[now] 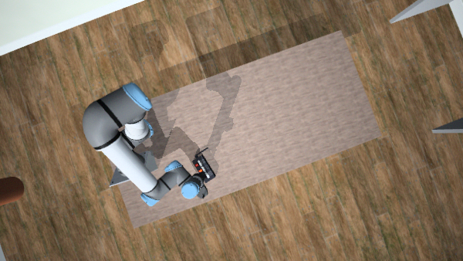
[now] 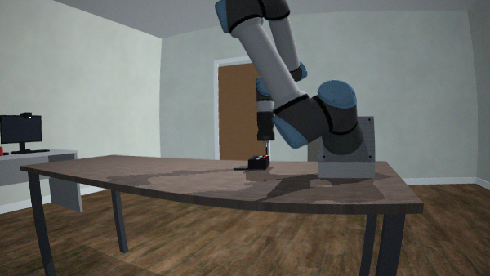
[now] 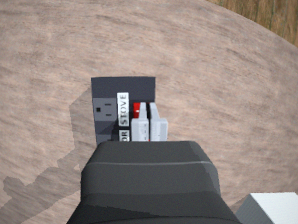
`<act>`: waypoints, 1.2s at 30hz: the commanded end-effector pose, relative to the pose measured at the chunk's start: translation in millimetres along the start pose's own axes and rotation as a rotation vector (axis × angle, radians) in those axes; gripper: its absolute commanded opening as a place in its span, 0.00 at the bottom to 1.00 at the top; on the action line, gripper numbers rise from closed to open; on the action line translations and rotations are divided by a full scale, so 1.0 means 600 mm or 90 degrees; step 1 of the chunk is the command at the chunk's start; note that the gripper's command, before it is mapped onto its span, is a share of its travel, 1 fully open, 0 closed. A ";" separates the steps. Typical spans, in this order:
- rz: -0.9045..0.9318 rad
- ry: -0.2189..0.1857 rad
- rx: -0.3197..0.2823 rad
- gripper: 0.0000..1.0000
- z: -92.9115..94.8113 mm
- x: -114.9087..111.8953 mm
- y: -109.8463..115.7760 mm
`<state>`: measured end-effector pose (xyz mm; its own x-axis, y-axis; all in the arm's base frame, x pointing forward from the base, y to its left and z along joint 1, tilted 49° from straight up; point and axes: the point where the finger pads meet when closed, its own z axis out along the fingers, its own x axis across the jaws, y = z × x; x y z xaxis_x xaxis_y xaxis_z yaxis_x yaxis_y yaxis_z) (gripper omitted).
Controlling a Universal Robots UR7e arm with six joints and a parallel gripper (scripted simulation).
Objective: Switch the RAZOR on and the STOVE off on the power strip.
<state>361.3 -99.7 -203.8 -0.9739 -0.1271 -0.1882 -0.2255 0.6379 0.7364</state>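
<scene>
A black power strip (image 1: 204,166) (image 2: 258,162) (image 3: 107,111) lies flat on the table near the arm's base. Red switches show on its top, and a white label strip (image 3: 123,108) runs beside them in the wrist view. My gripper (image 3: 147,112) (image 2: 266,149) is shut with nothing between its fingers. Its fingertips point straight down over the strip's row of switches, next to a red switch (image 3: 137,107). I cannot tell whether the tips touch it. The near part of the strip is hidden under the gripper body.
The arm's grey base block (image 2: 346,157) stands on the table (image 2: 163,180) to the right of the strip. The table's far edge (image 3: 200,10) curves past beyond the strip in the wrist view. A side desk with a monitor (image 2: 20,130) stands far left.
</scene>
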 end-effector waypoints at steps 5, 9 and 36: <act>0.000 -0.001 0.001 0.00 -0.038 -0.001 -0.001; 0.000 -0.001 0.001 0.00 -0.046 -0.001 -0.001; 0.000 -0.001 0.001 1.00 -0.057 -0.001 -0.001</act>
<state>360.6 -124.9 -182.4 -0.9738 -0.1272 -0.1885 -0.2259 0.6383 0.7359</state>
